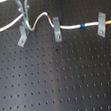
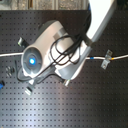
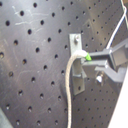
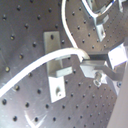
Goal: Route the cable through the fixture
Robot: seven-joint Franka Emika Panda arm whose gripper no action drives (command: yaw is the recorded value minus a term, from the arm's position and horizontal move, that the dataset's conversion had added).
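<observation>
The white cable [image 1: 2, 27] runs across the black perforated board from the first exterior view's left to its right. It carries red marks [image 1: 46, 15] and separate blue and yellow bands [image 1: 78, 25]. The grey fixture [image 1: 22, 35] stands on its slanted foot at the first exterior view's left. My gripper [image 1: 25, 19] is directly above it, shut on the cable. In both wrist views the cable [image 3: 68, 95] [image 4: 60, 54] arches over the fixture [image 3: 76, 70] [image 4: 56, 72] into my gripper [image 3: 84, 61] [image 4: 84, 63]. I cannot tell whether it sits between the prongs.
Two narrower grey clips [image 1: 57, 29] [image 1: 102, 24] hold the cable further toward the first exterior view's right. In the second exterior view the arm [image 2: 60, 47] hides the middle of the board; the cable [image 2: 10, 54] and one clip [image 2: 106, 60] show either side.
</observation>
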